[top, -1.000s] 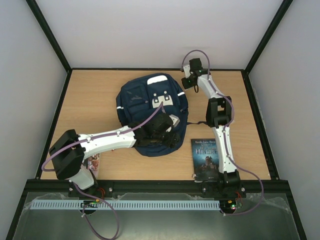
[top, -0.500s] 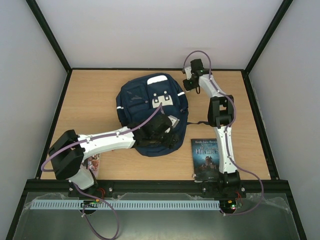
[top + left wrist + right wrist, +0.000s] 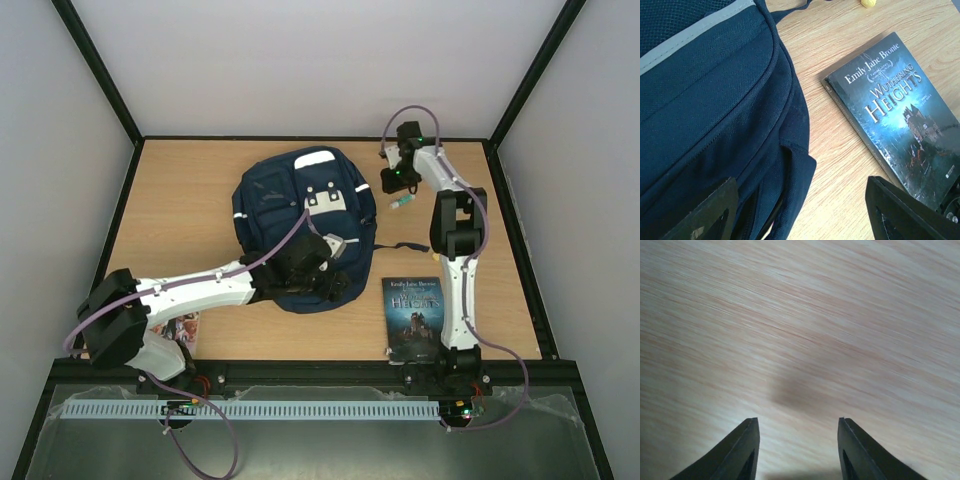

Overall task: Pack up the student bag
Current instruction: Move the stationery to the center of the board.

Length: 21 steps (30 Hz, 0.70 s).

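Observation:
The student bag (image 3: 295, 205) is a navy backpack with white stripes, lying flat at mid-table; its near corner fills the left of the left wrist view (image 3: 715, 110). My left gripper (image 3: 322, 268) hovers over the bag's near right edge. It stands open (image 3: 800, 215), with the bag's corner and bare wood between the fingers and nothing pinched. My right gripper (image 3: 395, 182) is right of the bag's top. It is open (image 3: 798, 440) over bare wood, holding nothing.
A dark paperback, Wuthering Heights (image 3: 413, 312) (image 3: 895, 110), lies near the front edge, right of the bag. A small green-and-white thing (image 3: 401, 201) lies by the right gripper. A flat printed item (image 3: 186, 327) pokes out under the left arm. A dark strap (image 3: 405, 246) trails from the bag.
The right gripper went from shut to open and shifted right. The small green-and-white thing now lies on the table below it. The left arm drew back a little toward its base.

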Available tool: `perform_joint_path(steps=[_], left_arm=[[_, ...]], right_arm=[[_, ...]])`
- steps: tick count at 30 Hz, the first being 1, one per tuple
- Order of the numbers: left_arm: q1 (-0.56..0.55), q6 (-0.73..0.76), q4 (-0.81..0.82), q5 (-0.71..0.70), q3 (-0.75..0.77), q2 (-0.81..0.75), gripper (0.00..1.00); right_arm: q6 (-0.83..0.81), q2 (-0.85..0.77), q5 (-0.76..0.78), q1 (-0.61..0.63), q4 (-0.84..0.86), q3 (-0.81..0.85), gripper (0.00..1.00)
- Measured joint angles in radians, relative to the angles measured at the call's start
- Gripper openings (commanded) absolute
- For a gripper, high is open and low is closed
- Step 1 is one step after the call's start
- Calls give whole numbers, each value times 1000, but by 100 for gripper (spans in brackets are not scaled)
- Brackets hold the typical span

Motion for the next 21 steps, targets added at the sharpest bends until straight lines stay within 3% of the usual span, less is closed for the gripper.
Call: perform_joint_path(steps=[5, 13, 21], left_arm=[[-2, -15, 10, -3, -27, -38, 73], [-2, -18, 14, -24, -45, -98, 73], [-2, -18, 19, -31, -65, -137, 73]], right_arm=[[6, -125, -37, -80, -29, -85, 56], [63, -500, -10, -158, -1, -518, 72], [111, -542, -21, -165, 5, -748, 74]])
